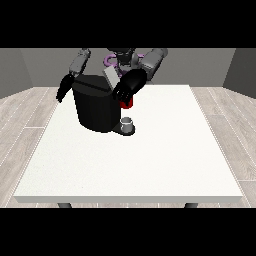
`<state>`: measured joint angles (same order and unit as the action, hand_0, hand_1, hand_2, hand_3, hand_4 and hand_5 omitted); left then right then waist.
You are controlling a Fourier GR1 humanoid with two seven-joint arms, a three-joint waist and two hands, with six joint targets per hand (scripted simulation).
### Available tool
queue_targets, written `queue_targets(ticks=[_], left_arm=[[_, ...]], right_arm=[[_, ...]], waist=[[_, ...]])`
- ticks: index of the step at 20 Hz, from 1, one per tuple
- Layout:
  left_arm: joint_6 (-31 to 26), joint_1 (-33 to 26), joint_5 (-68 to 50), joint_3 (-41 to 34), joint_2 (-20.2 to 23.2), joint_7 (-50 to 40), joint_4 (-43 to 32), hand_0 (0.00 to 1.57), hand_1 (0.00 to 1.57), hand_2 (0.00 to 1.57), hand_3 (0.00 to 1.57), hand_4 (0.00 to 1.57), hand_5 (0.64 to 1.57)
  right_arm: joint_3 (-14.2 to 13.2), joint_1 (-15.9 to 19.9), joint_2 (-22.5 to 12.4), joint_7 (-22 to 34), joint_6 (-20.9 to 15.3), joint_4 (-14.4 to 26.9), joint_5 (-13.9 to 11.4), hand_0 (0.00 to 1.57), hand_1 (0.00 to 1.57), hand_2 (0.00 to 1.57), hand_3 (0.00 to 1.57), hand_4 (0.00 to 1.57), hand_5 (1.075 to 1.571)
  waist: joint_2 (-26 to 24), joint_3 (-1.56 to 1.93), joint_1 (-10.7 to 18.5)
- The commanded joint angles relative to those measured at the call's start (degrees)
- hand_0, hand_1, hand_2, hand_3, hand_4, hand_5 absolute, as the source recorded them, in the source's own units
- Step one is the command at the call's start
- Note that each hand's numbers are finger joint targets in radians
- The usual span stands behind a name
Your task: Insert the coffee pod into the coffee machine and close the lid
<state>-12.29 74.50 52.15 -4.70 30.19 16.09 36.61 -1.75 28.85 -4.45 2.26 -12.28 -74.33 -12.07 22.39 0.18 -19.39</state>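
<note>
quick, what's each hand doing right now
Hand at the view's right: at the coffee machine's top, fingers cannot be told.
Hand at the view's left: hangs beside the machine, holding nothing, fingers straight.

At the top centre of the frame the robot's body shows as a dark head and chest, with a purple loop of cable (109, 61) curling at its neck. Its shoulders and upper arms are light grey, rounded shells; the one at the upper right (153, 61) is bulkier in view than the one at the upper left (79, 61). Each forearm turns glossy black and ends in a black robot hand: one at the view's right (126, 91), one at the view's left (63, 90).
</note>
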Motion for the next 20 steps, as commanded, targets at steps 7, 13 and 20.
queue_targets(ticks=[7, 13, 20], left_arm=[[2.41, -1.31, 1.08, -0.96, 1.6, 1.64, -1.91, 0.0, 0.0, 0.53, 0.45, 0.0, 1.571], [-0.12, -3.13, 1.26, 0.43, -2.71, -2.41, -0.24, 0.0, 0.0, 0.22, 0.15, 0.0, 1.571], [-1.03, -13.34, -0.76, 1.71, -11.13, -2.8, 1.32, 0.0, 0.0, 0.08, 0.0, 0.0, 1.571]], right_arm=[[0.57, -0.16, 0.22, 2.88, 0.89, -1.95, 0.37, 0.0, 0.0, 0.0, 0.0, 0.13, 1.571], [-1.03, -5.42, 0.47, -1.73, 1.31, 3.72, 1.69, 0.0, 0.0, 0.0, 0.0, 0.0, 1.571], [-1.96, -12.71, 1.25, -4.74, 0.72, 6.12, 2.41, 0.0, 0.0, 0.0, 0.0, 0.0, 1.571]], waist=[[-0.8, -0.19, 0.45], [-6.25, -0.13, 4.13], [-16.99, -0.15, 10.51]])
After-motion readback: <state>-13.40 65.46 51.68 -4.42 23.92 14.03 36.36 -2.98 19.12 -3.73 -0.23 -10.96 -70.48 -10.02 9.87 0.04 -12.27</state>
